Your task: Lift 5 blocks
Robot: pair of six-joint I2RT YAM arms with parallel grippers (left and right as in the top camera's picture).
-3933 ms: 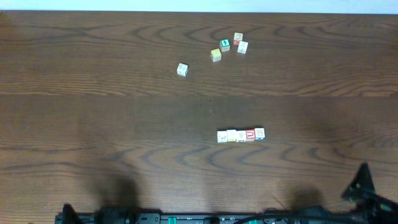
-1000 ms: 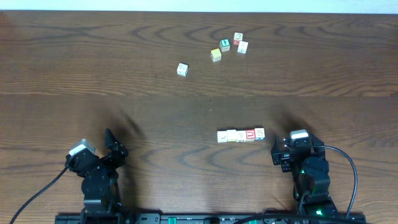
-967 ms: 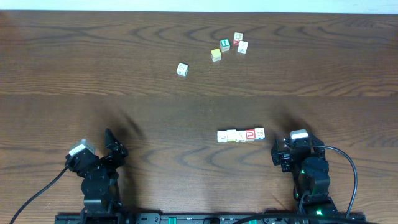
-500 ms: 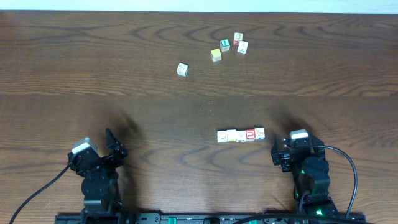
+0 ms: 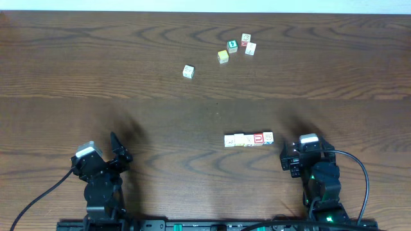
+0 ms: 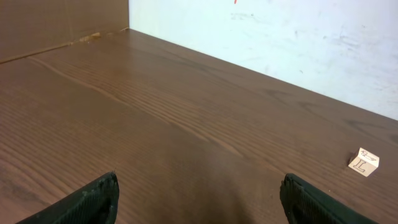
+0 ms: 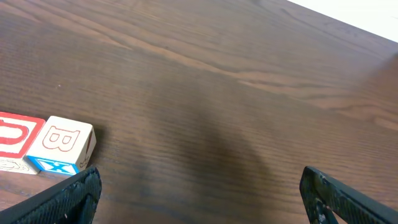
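Blocks: five pale blocks [image 5: 248,139] stand in one touching row on the table [image 5: 96,96], right of centre in the near half.
Red-faced block: red-faced block [image 5: 258,138] is fourth from the row's left end, with a "B" block touching it at the right end.
Right tool: right tool [image 7: 199,202] has jaws spread wide and empty, near the row's right end and clear of it.
Left tool: left tool [image 6: 199,205] has jaws spread wide and empty, well apart from the row.
Other cubes: cluster of four [image 5: 236,47] lies near the far edge, with a lone cube [image 5: 188,71] to its left.

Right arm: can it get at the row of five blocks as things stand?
Probably yes. The right gripper is open and sits just past the row of blocks, at its B block end, with only bare table between. It would need to shift left.
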